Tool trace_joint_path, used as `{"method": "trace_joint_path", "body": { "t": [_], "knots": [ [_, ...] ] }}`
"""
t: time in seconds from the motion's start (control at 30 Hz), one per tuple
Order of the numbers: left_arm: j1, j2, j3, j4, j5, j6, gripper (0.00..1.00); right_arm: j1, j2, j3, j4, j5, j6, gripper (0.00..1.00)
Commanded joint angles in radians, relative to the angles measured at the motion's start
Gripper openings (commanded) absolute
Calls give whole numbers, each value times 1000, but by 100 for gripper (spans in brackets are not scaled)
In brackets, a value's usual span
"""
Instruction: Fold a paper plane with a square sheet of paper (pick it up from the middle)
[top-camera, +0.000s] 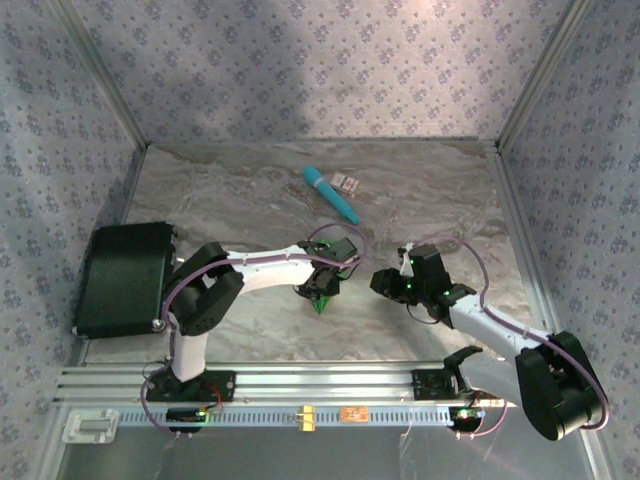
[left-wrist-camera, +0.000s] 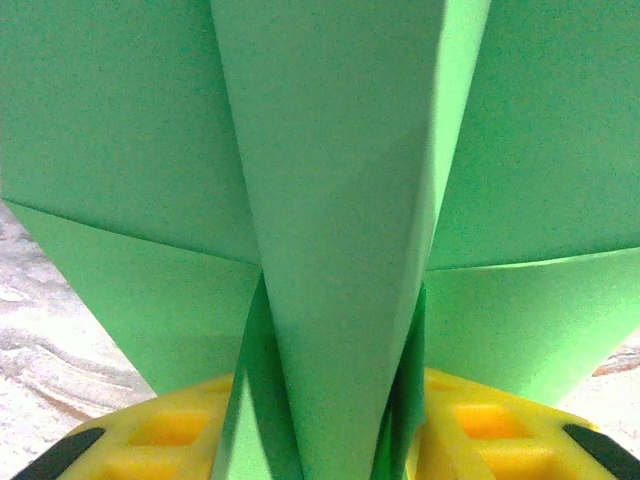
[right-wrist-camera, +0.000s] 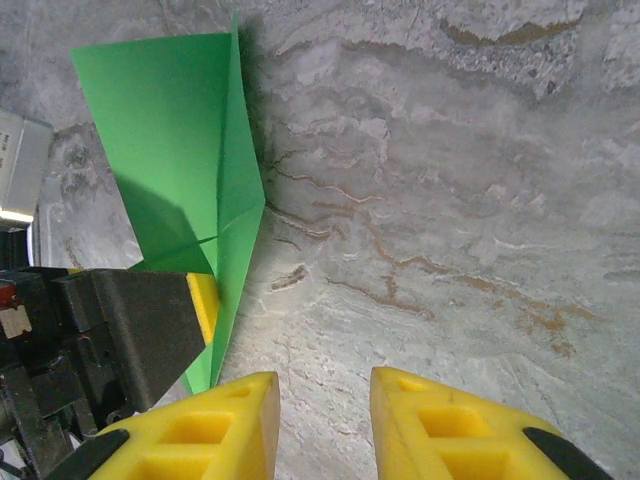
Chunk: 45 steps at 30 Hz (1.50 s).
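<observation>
The paper plane (top-camera: 322, 302) is a bright green dart with a centre crease, its tip pointing toward the front of the marble table (top-camera: 430, 200). My left gripper (top-camera: 323, 284) is over it. In the left wrist view the plane (left-wrist-camera: 340, 190) is very close, and its folded keel stands between the yellow fingers (left-wrist-camera: 160, 430) of the left gripper (left-wrist-camera: 335, 400). The keel's layers are spread apart, not pressed flat. My right gripper (top-camera: 385, 283) hovers just to the right, apart from the paper. In the right wrist view it (right-wrist-camera: 325, 395) is open over bare table, with the plane (right-wrist-camera: 180, 130) to its left.
A teal cylindrical stick (top-camera: 331, 194) and a small card (top-camera: 347, 183) lie at the back of the table. A black box (top-camera: 122, 278) sits at the left edge. Patterned walls close in three sides, and a metal rail (top-camera: 300, 385) runs along the front.
</observation>
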Motion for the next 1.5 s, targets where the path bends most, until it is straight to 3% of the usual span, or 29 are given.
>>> {"method": "trace_joint_path", "body": {
  "t": [0.0,0.87,1.1,1.27,1.47],
  "knots": [
    [-9,36,6,-36,7,-2,40,-7,-17,-8,-21,-12,-10,31],
    [-8,-121,-13,-25,-5,-16,46,-8,-45,15,-75,19,-10,32],
    [-8,-266,-74,-15,-92,1,48,-20,-71,74,-164,68,-62,33],
    [31,-429,-149,13,-158,59,54,-25,-110,136,-233,129,-111,41],
    [165,-595,-293,119,-60,136,53,-21,-131,201,-253,168,-176,55]
  ]
}}
